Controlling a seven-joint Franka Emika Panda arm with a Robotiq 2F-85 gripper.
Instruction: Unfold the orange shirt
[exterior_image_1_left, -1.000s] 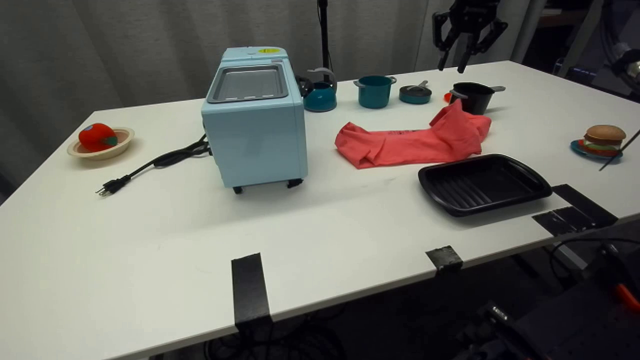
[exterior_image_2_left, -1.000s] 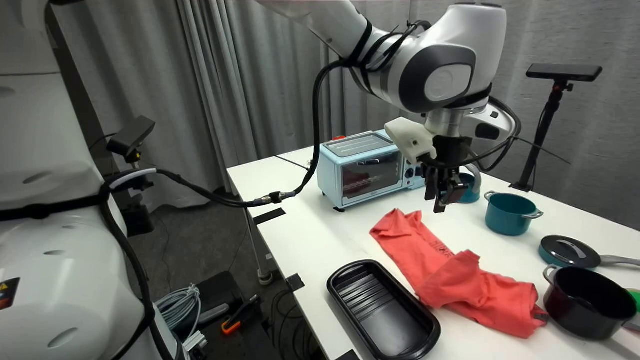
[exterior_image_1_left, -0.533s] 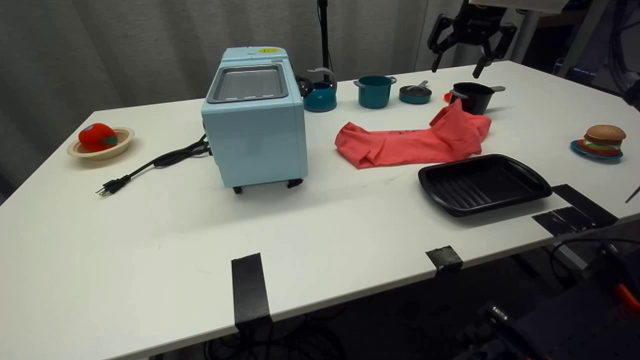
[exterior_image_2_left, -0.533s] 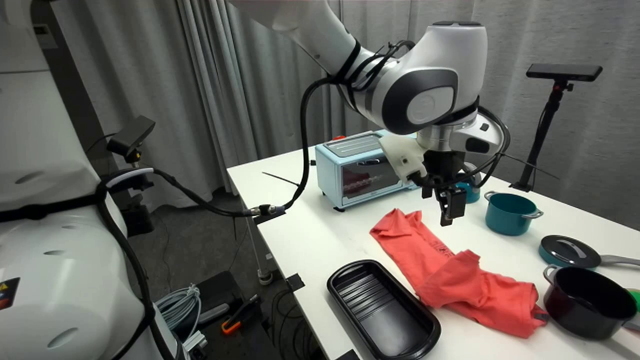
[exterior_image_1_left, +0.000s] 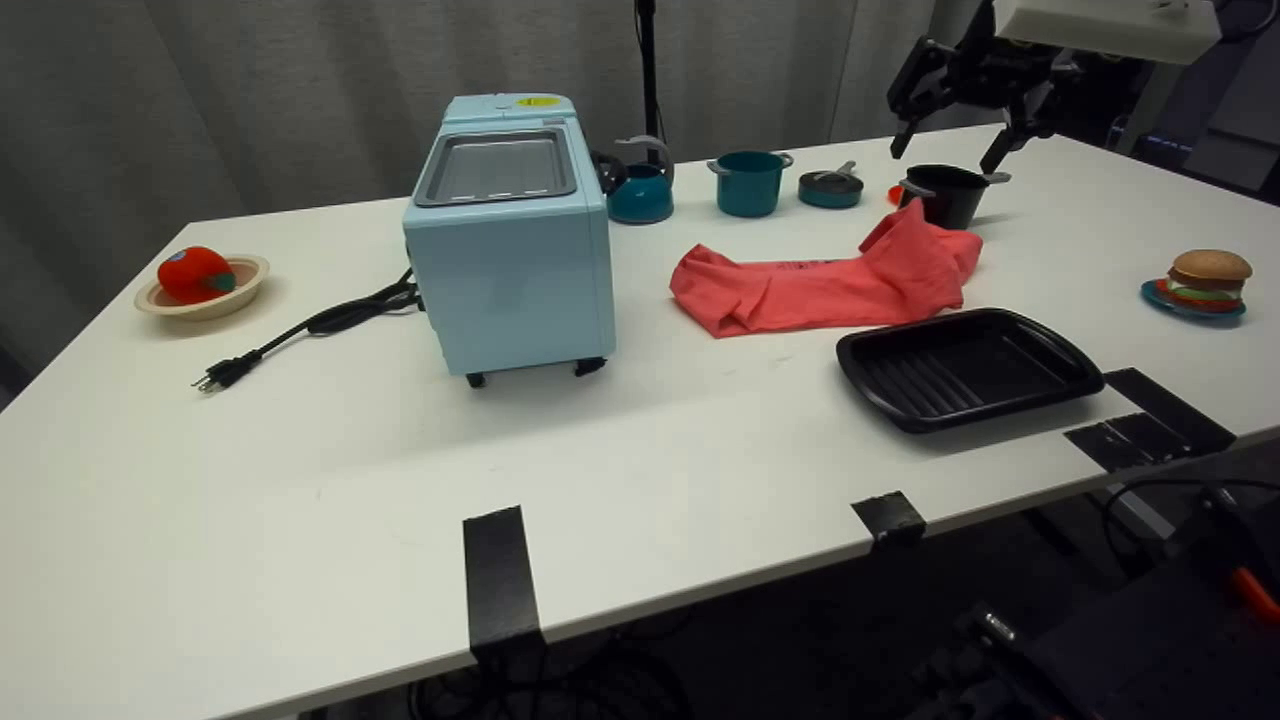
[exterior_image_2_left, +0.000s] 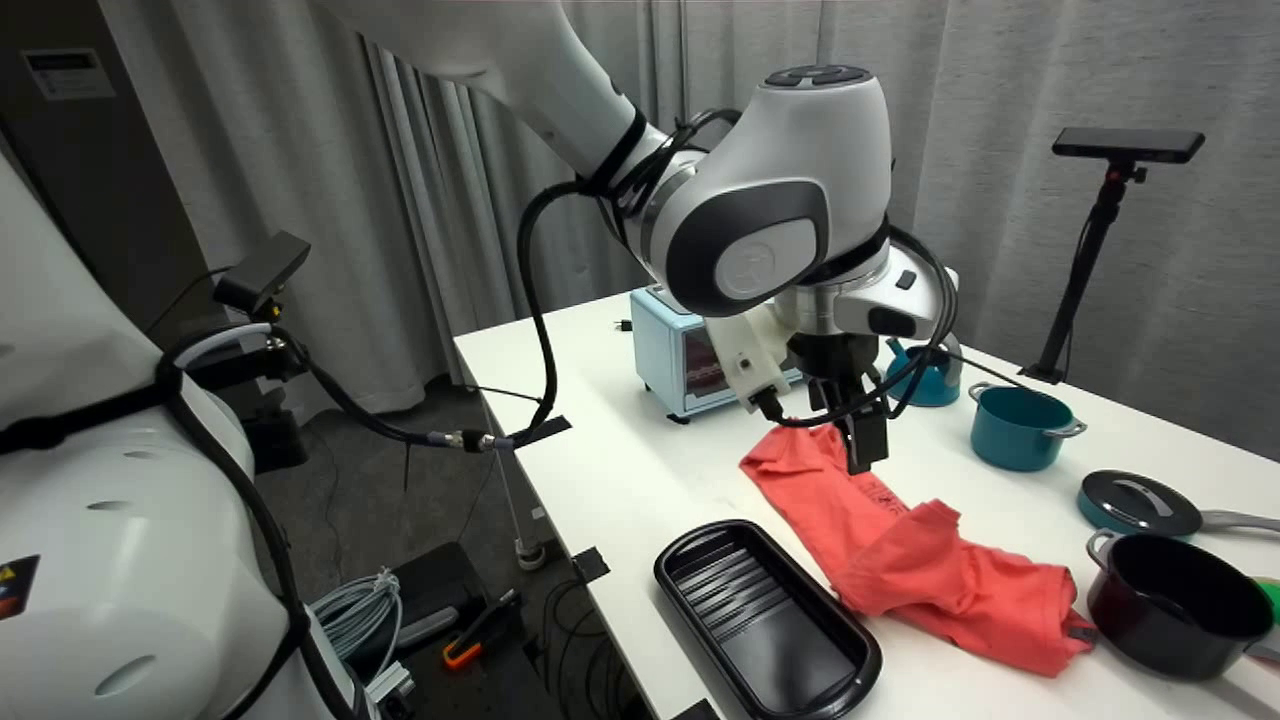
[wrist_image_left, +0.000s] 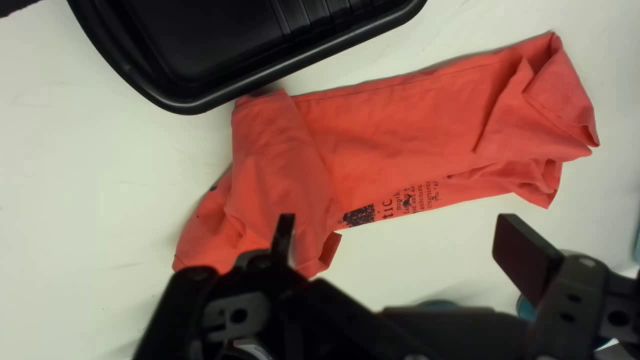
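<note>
Arm (exterior_image_2_left: 760, 220) moved lower; jaws spread wide, holding nothing; orange shirt (wrist_image_left: 390, 130) rumpled on white table (exterior_image_1_left: 650, 450), grey curtain (exterior_image_2_left: 1010, 90) behind.

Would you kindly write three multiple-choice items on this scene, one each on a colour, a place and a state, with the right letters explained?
1. What colour is the body of the toaster oven?
A red
B green
C light blue

2. Where is the burger?
A on a plate
B in the black tray
C on top of the toaster oven

3. How is the orange shirt?
A hanging from the hand
B folded and rumpled
C spread fully flat

1 C: its casing looks pale blue in both exterior views.
2 A: the plate's blue rim shows beneath it.
3 B: in the wrist view, the cloth doubles back over itself at the ends.
</note>
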